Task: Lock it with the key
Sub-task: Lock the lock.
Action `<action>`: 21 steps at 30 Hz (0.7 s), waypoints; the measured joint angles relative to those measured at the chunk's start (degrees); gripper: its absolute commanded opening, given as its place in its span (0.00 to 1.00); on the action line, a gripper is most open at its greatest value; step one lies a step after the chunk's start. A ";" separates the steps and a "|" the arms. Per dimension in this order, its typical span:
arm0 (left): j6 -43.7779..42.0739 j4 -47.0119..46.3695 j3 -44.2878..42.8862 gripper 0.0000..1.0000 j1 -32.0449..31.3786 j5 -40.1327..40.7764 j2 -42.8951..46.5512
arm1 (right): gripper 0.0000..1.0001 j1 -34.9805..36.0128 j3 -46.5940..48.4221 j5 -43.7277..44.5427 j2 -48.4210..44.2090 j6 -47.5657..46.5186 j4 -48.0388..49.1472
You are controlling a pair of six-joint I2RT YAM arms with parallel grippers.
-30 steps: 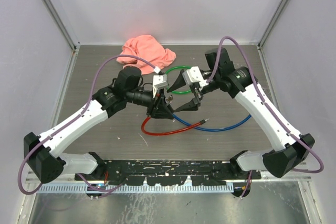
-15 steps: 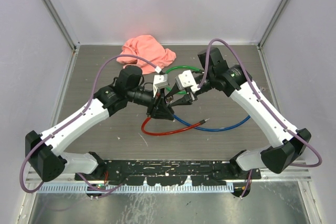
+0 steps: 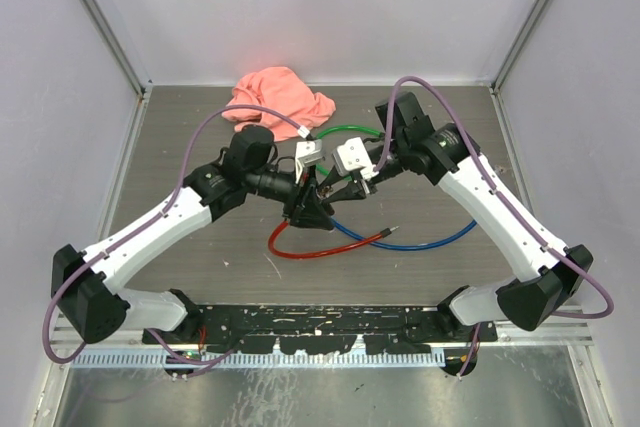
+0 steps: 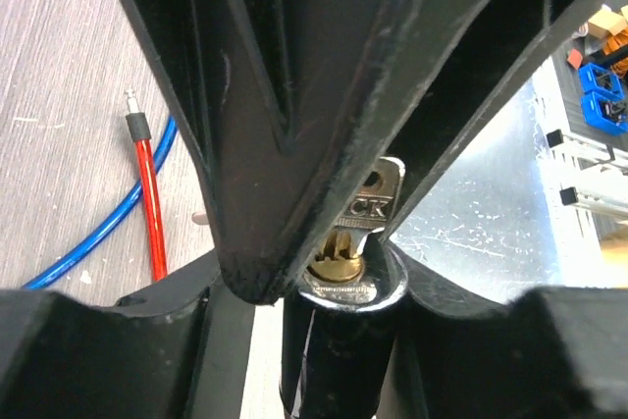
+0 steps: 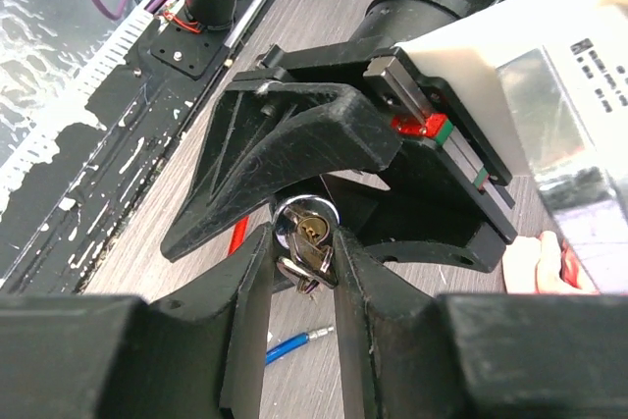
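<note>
My left gripper [image 3: 309, 207] is opening around the black cylinder lock [image 3: 318, 194] above the table. In the left wrist view the lock [image 4: 339, 350] sits between my fingers, chrome face and brass keyhole up, with the silver key [image 4: 378, 198] in the keyhole. My right gripper [image 3: 337, 188] has met the lock from the right. In the right wrist view its fingers [image 5: 378, 291] close on the key [image 5: 316, 260], which sticks out of the lock face [image 5: 297, 211], with a small ring hanging under it.
A red cable [image 3: 288, 247] and a blue cable [image 3: 425, 239] lie on the table below the grippers, and a green loop [image 3: 345, 130] lies behind them. A pink cloth [image 3: 280, 95] lies at the back. Side walls stand to the left and right.
My right gripper has closed on the key at the lock. The left arm holds nearly still.
</note>
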State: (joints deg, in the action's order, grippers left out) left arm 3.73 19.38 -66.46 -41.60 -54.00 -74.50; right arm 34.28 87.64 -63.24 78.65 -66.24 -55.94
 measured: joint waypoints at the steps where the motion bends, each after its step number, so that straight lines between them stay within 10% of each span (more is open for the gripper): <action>1: 0.11 -0.55 0.35 0.53 0.02 0.24 0.09 | 0.05 0.15 -0.02 0.24 0.00 0.28 0.22; 11: 0.87 -2.08 7.82 0.93 0.74 7.85 9.20 | 0.02 -1.42 -0.02 -0.66 -0.42 2.82 1.29; 21: 0.70 -7.08 18.05 0.74 0.87 17.49 21.88 | 0.02 -3.58 -0.50 -1.42 -0.46 3.89 1.99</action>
State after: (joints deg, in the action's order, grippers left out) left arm 4.43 12.29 -48.40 -40.73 -36.51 -52.62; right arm 30.70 87.13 -64.66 78.19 -62.35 -53.95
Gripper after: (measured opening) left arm 0.817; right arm 0.331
